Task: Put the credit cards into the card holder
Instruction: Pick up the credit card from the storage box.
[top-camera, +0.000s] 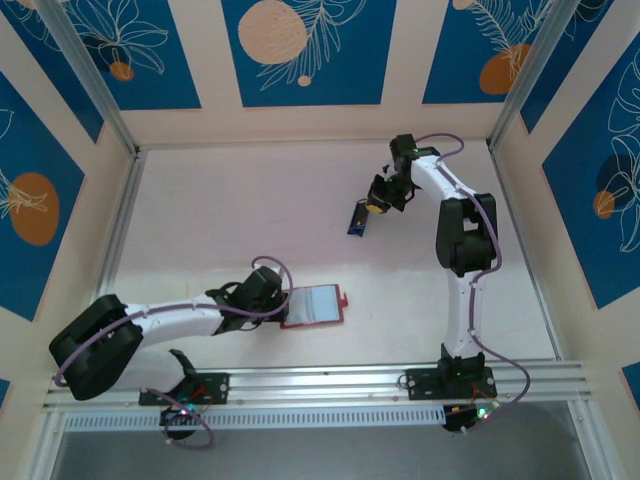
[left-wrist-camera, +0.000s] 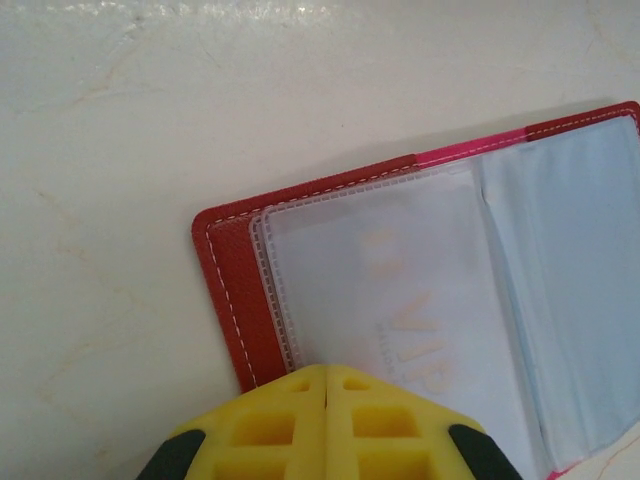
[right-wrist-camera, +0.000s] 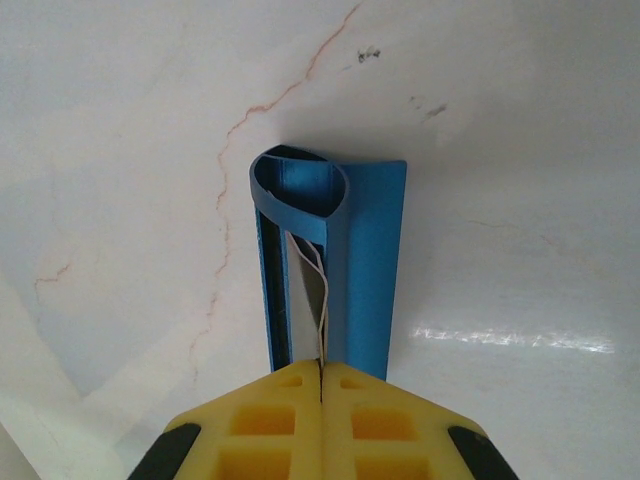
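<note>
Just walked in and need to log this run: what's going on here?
The left gripper is closed on an edge of the red wallet, which lies open on the table. The right gripper pinches the bent blue cards farther back, well apart from the wallet. No blue card shows in its pockets.

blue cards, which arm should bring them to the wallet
Right. The right gripper is shut on the thin blue cards; the left gripper sits closed at the open red leather wallet.

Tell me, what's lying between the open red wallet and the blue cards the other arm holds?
Nothing: in the top view, bare white table separates the card holder from the credit cards.
</note>
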